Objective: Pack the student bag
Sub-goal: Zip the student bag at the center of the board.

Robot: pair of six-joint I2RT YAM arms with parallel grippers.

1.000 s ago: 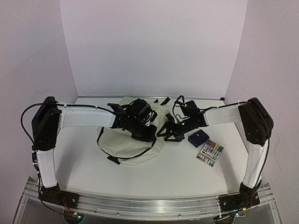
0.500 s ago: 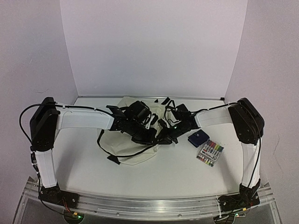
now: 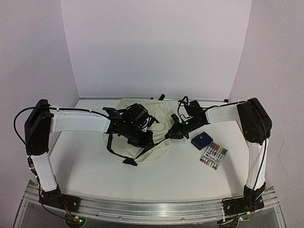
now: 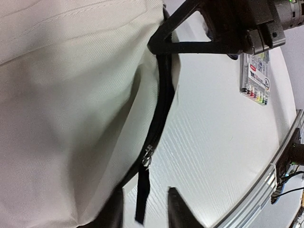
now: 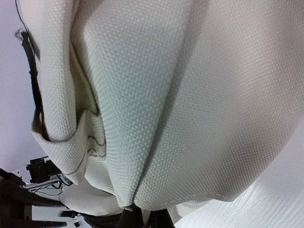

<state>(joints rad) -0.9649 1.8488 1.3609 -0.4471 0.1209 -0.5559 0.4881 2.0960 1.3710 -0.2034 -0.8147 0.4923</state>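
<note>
Bag (image 3: 159, 114) lies crumpled at mid-table (image 3: 85, 166), toward the far side. The L wrist sits over it and hides its centre in top view.

Surroundings: navy pouch (image 3: 201, 141) is just right of the bag, not touching it. Marker set (image 3: 213, 156) is just beside the pouch on its near-right side. A black strap (image 3: 110, 145) loops off the bag's left edge.

L gripper (image 4: 142, 211): fingers spread at the bag's near edge. The zip (image 4: 160, 107) runs along that edge, and its pull tab (image 4: 141, 190) hangs loose between the fingers, unclamped.

R gripper (image 5: 142, 219): fingers pressed together, pinching a fold at the bag's right edge. Cream fabric fills nearly all of the R wrist view. L wrist view shows the same gripper tip at the bag's rim.

Change vs 0.5 s ago: grippers were close together and now stand apart. The bag's right side is drawn out to the right and its near edge has shifted right. Pouch and marker set are unmoved.
</note>
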